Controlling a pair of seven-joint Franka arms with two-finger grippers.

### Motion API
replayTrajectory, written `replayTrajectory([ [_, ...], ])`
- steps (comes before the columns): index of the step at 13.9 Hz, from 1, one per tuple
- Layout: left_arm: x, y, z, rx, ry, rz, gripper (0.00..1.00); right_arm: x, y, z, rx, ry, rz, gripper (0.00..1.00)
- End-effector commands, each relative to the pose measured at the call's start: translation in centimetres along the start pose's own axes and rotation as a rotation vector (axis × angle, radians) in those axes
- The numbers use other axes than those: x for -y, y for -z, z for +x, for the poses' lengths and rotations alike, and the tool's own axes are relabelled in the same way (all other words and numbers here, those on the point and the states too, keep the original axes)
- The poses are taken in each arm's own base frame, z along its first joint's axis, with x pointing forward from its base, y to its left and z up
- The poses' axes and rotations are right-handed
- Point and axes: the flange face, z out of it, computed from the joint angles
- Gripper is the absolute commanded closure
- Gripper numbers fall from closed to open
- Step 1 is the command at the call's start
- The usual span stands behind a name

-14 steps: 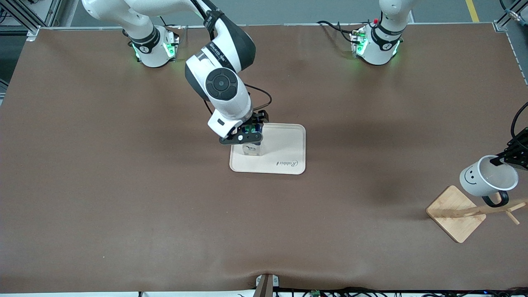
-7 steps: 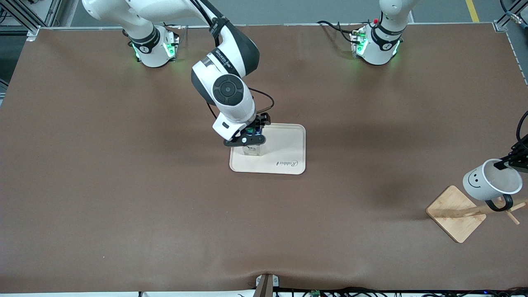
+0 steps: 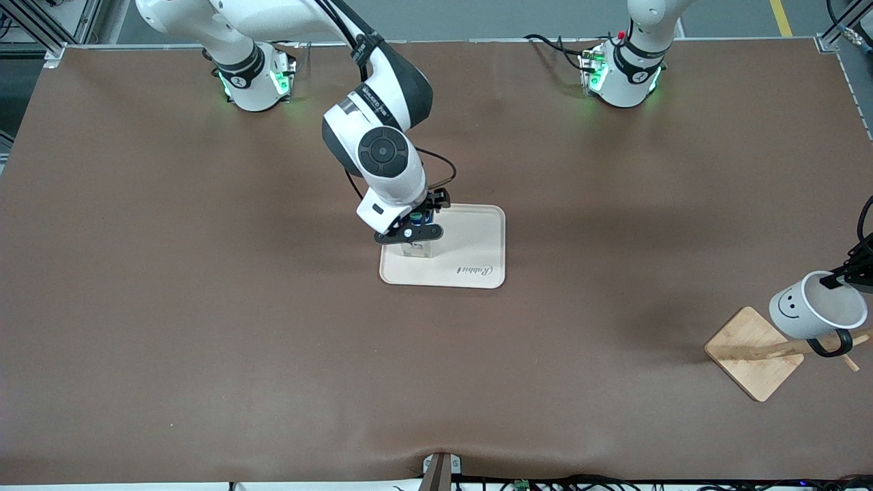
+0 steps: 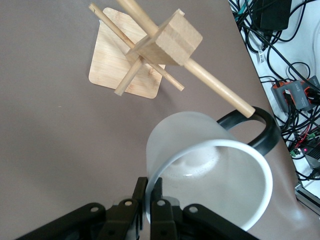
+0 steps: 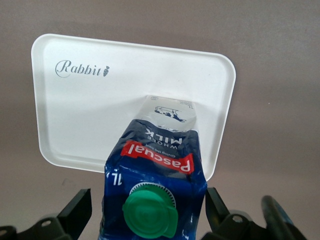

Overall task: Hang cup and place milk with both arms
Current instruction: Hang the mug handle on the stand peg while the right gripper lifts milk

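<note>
Both placings were near done: the left gripper (image 4: 149,206) pinched the cup (image 3: 816,312) by its rim, handle threaded on the rack (image 3: 757,351) peg, needing release; the right gripper (image 5: 145,210), spread, straddled the milk (image 5: 156,187) standing on the tray (image 3: 470,252), needing lift clear.

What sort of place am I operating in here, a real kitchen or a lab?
Likely a robotics lab, not a kitchen: two white jointed robot arms are bolted to a brown-covered table, with loose black cables and electronics at its edge and aluminium framing at the corners.
</note>
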Motion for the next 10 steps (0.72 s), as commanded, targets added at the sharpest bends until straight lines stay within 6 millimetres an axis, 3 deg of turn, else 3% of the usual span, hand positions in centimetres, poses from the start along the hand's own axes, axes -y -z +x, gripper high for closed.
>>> replayTrajectory([
  [1, 0.4, 0.8, 1.0, 0.001, -0.020, -0.040, 1.00, 0.7, -0.9, -0.2, 0.000, -0.065, -0.017, 0.00],
  [3, 0.8, 0.8, 1.5, 0.001, -0.017, -0.044, 1.00, 1.3, -1.8, -0.4, -0.007, -0.067, -0.015, 0.00],
  [4, 0.8, 1.0, 1.7, 0.002, -0.015, -0.056, 1.00, 1.3, -1.9, -0.4, -0.006, -0.068, -0.016, 0.09],
  [5, 0.8, 1.1, 1.8, 0.002, -0.012, -0.060, 1.00, 1.2, -2.0, -0.4, -0.002, -0.068, -0.019, 0.39],
  [6, 1.0, 0.9, 1.9, 0.008, -0.011, -0.059, 1.00, 1.2, -2.0, -0.5, 0.001, -0.066, -0.021, 0.79],
  [7, 1.4, 0.9, 2.4, 0.009, -0.007, -0.061, 1.00, 1.2, -1.8, -0.4, -0.001, -0.064, -0.020, 0.99],
  [10, 3.0, 0.8, 3.8, 0.019, -0.016, -0.075, 1.00, 0.3, -0.6, 0.2, -0.001, -0.085, -0.002, 1.00],
])
